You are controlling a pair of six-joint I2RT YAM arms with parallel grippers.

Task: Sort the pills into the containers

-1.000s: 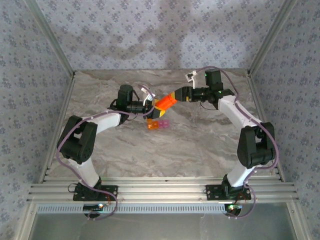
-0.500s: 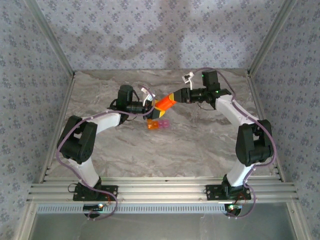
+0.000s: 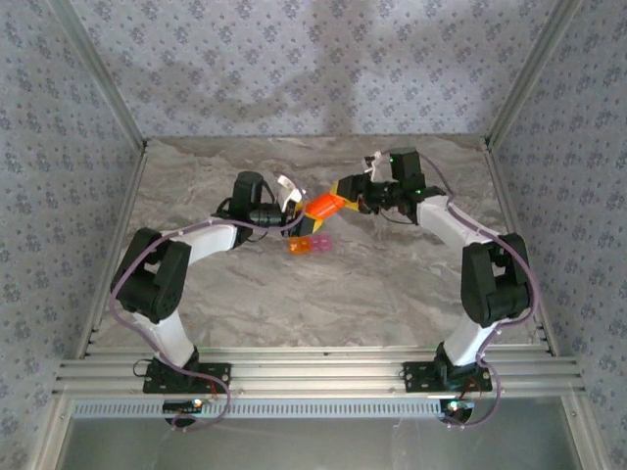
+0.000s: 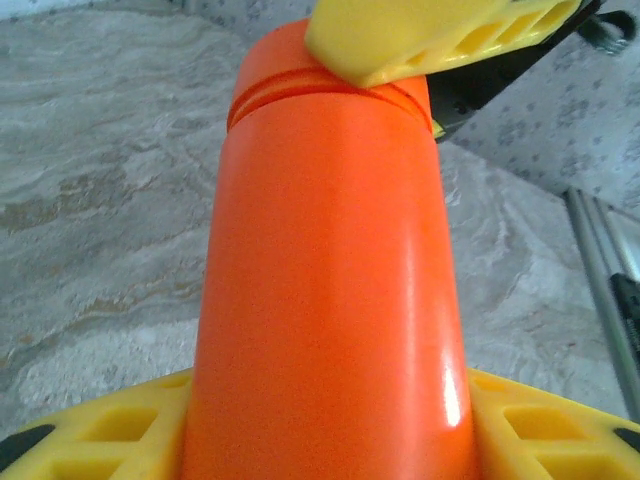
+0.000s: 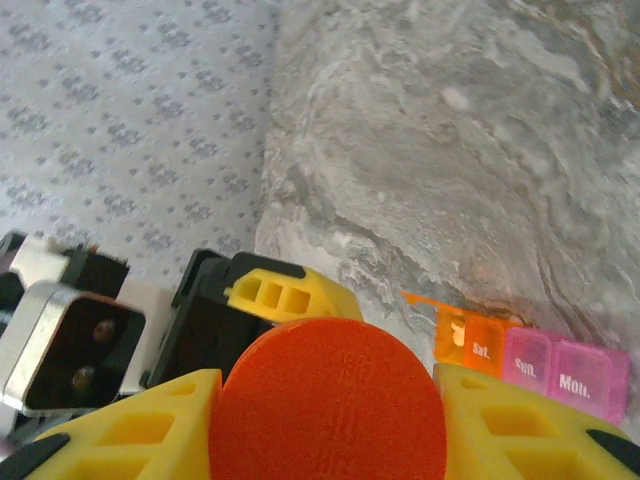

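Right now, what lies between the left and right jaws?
The orange bottle bridges them in the top view: left gripper clamps its body, right gripper its cap.

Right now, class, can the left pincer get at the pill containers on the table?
Probably not: the left pincer is shut on the orange bottle, whose cap the right pincer grips. The containers lie uncovered close beside it.

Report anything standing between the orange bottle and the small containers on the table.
The cap is on the bottle, clamped by the right gripper, while the left gripper holds the body. That cap closes the mouth. Otherwise only open air lies between bottle and containers.
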